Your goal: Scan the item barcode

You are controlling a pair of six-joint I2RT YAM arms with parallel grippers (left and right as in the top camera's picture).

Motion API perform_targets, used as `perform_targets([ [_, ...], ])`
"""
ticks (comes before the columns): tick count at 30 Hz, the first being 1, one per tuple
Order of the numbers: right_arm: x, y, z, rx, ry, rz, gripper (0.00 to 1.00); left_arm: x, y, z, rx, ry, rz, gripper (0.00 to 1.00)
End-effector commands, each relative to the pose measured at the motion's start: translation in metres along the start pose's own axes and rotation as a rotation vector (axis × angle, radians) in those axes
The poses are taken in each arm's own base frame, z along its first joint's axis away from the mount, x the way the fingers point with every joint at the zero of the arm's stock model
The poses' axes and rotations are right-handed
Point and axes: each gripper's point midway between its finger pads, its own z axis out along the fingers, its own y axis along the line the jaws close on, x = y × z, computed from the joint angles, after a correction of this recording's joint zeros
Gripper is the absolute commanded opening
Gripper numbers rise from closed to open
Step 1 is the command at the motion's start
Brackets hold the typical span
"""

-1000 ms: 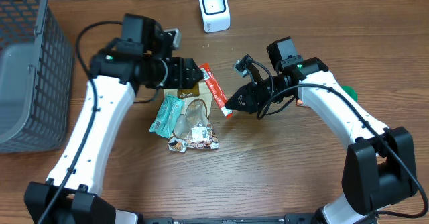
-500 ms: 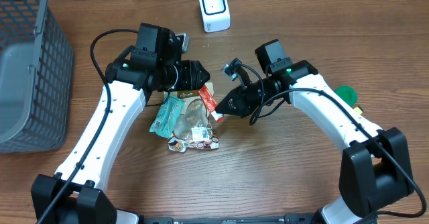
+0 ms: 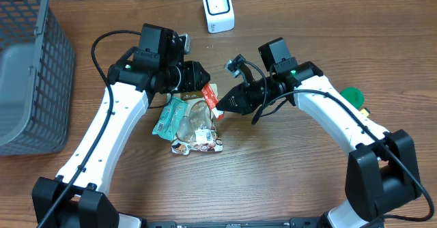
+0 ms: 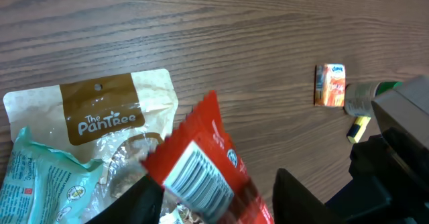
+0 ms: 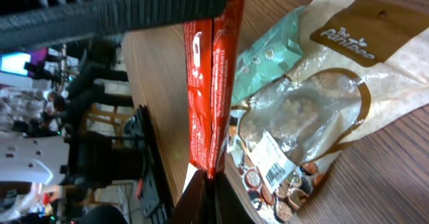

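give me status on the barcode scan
right gripper shut on red packet. left gripper open, straddling its far end. barcode facing left wrist camera. nothing between packet and white scanner.

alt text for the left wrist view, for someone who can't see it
A red packet with a barcode label facing the camera sits between the fingers of the left gripper. Behind it on the wooden table lie a tan Pantree pouch and a teal packet; an orange carton lies farther right.
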Motion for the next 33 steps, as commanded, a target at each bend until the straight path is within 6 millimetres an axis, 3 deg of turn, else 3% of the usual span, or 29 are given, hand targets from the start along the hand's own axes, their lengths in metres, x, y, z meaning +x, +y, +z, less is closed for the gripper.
perform_targets([
  [1, -0.011, 0.019, -0.009, -0.039, -0.032, 0.002, 0.04, 0.0, 0.001, 0.003, 0.001, -0.004, -0.015, 0.41],
  [11, -0.01, 0.024, -0.009, -0.069, -0.031, 0.004, 0.04, -0.013, -0.005, 0.003, 0.026, -0.053, -0.052, 0.37],
  [19, -0.012, 0.027, -0.009, -0.086, -0.037, -0.006, 0.04, -0.012, -0.005, 0.003, 0.024, -0.048, -0.054, 0.21],
  [22, -0.012, 0.027, -0.009, -0.086, -0.037, -0.006, 0.04, -0.012, -0.006, 0.003, 0.029, -0.051, -0.052, 0.06],
  [29, -0.015, 0.025, -0.016, -0.099, -0.055, 0.003, 0.05, -0.015, -0.006, 0.0, 0.055, -0.053, -0.059, 0.04],
  [33, -0.021, 0.026, -0.034, -0.166, -0.096, 0.023, 0.41, -0.019, -0.007, -0.008, 0.149, -0.036, -0.093, 0.04],
])
